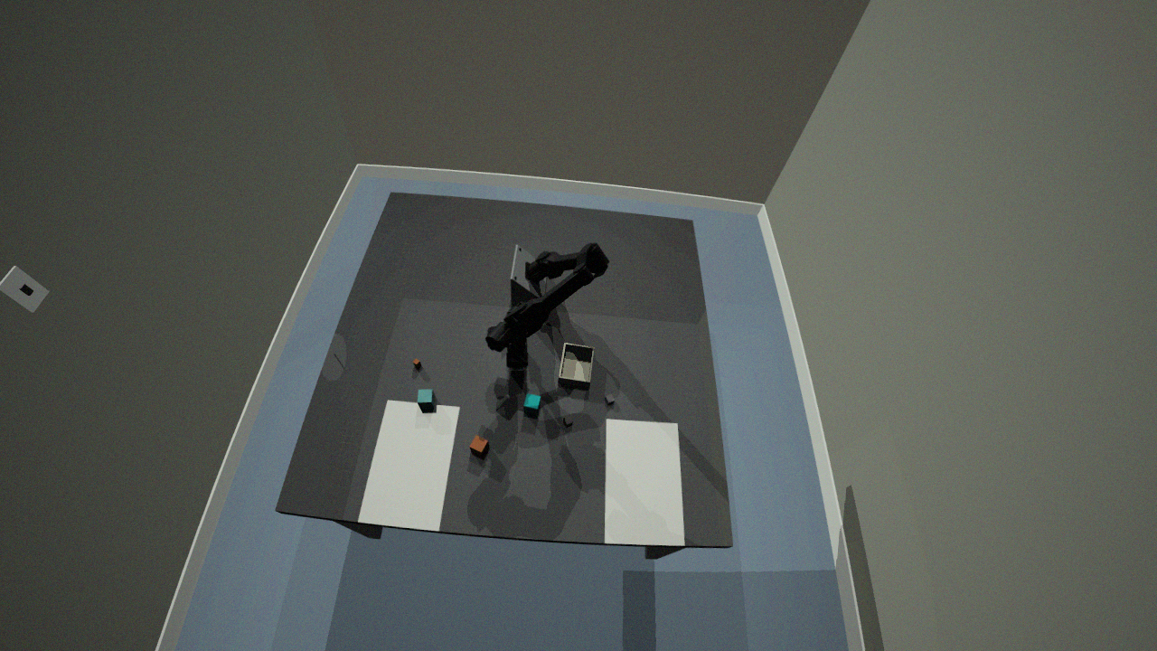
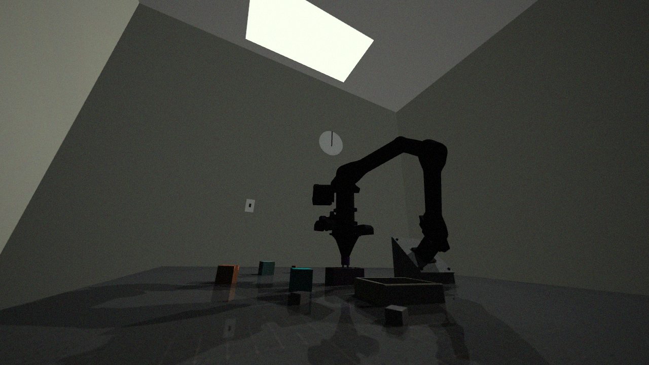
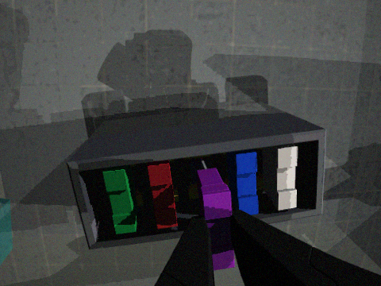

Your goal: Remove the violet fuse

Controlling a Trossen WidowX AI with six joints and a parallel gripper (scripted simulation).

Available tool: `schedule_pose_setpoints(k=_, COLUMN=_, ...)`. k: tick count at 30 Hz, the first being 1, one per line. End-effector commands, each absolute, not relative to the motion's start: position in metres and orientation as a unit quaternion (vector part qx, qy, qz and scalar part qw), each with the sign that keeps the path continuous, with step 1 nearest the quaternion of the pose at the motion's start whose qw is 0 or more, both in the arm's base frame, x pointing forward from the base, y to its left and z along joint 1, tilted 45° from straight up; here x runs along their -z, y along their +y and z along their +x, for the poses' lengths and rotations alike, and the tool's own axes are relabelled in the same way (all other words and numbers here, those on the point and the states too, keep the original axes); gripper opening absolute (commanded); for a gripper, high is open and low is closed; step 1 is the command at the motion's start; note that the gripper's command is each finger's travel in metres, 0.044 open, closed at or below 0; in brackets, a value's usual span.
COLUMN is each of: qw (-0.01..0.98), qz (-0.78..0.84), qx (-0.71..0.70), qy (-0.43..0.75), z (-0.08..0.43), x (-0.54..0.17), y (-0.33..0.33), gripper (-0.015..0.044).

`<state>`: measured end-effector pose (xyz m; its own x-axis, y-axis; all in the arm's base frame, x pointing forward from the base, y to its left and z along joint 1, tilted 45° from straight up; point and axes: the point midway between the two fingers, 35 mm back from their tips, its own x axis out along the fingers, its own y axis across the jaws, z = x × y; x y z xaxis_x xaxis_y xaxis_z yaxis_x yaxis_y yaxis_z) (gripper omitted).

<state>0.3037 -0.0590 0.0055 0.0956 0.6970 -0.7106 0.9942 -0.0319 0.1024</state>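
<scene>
My gripper (image 1: 516,366) (image 2: 346,255) (image 3: 217,225) is shut on the violet fuse (image 2: 345,261) (image 3: 217,204) and holds it upright. The fuse body is above the fuse block (image 2: 344,276) (image 3: 198,132), with its prong tips at about the height of the block's top; whether they are fully clear I cannot tell. The green fuse (image 3: 121,200), red fuse (image 3: 159,175), blue fuse (image 3: 246,164) and white fuse (image 3: 287,179) stand in the block. The tray (image 1: 573,384) (image 2: 399,294) is right of the block in the top and exterior views. In the top view the block is hard to make out.
A teal block (image 1: 531,402) (image 2: 300,279) (image 3: 5,230) stands near the fuse block. An orange block (image 1: 478,445) (image 2: 225,274) and another teal block (image 1: 426,397) (image 2: 266,267) are further left. Small grey cubes (image 1: 609,400) (image 2: 396,316) lie near the tray. Two white sheets lie at the table's near edge.
</scene>
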Motion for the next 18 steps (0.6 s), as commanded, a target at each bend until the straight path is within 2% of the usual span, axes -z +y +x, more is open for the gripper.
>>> schedule_pose_setpoints(k=1, qw=0.306, qz=0.674, qx=0.245, qy=0.626, z=0.3036, x=-0.0071, y=-0.0616, gripper=0.0)
schedule_pose_setpoints(k=18, qw=0.306, qz=0.674, qx=0.245, qy=0.626, z=0.3021, x=-0.0169, y=-0.0712, gripper=0.0)
